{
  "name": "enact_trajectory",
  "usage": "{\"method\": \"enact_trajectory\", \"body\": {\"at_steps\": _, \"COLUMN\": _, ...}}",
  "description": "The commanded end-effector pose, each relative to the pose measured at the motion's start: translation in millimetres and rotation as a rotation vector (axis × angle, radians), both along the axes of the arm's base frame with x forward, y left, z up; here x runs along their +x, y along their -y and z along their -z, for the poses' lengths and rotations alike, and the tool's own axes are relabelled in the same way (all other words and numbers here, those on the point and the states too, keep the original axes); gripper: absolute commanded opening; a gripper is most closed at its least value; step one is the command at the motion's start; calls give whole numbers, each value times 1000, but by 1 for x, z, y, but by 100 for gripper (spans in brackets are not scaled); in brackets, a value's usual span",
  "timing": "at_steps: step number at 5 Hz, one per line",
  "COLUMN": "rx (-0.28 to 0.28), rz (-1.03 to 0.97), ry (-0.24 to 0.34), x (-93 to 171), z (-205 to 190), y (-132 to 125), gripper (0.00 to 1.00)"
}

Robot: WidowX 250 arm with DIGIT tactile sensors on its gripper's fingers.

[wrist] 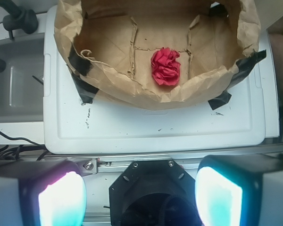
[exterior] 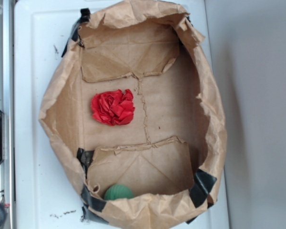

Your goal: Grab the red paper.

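The red paper (exterior: 113, 107) (wrist: 165, 66) is a crumpled, rosette-like wad lying on the floor of a large open brown paper bag (exterior: 207, 100) (wrist: 113, 82). It rests left of the bag's centre seam in the exterior view. My gripper (wrist: 140, 197) does not show in the exterior view. In the wrist view its two glowing pads (wrist: 61, 200) stand wide apart with nothing between them. It hovers over the near edge of the white lid, short of the bag and the red paper.
A green textured ball (exterior: 118, 192) sits in the bag's near corner on a folded flap. The bag is taped with black tape (exterior: 201, 187) onto a white plastic lid (exterior: 28, 71) (wrist: 155, 127). A grey bin (wrist: 19, 80) and cables lie at the wrist view's left.
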State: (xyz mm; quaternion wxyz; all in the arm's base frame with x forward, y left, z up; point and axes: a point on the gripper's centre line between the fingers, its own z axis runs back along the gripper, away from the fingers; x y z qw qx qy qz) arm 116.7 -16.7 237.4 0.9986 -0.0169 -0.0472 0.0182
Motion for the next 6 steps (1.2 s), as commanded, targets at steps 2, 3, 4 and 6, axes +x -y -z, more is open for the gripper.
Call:
{"method": "enact_trajectory", "body": {"at_steps": 2, "rx": 16, "rz": 84, "ry": 13, "x": 33, "z": 26, "y": 0, "gripper": 100}}
{"method": "enact_trajectory", "body": {"at_steps": 3, "rx": 12, "rz": 138, "ry": 22, "x": 59, "z": 54, "y": -2, "gripper": 100}}
{"method": "enact_trajectory", "body": {"at_steps": 4, "rx": 22, "rz": 164, "ry": 13, "x": 86, "z": 79, "y": -10, "gripper": 100}}
{"method": "enact_trajectory", "body": {"at_steps": 6, "rx": -46, "rz": 193, "ry": 3, "x": 112, "z": 103, "y": -48, "gripper": 100}}
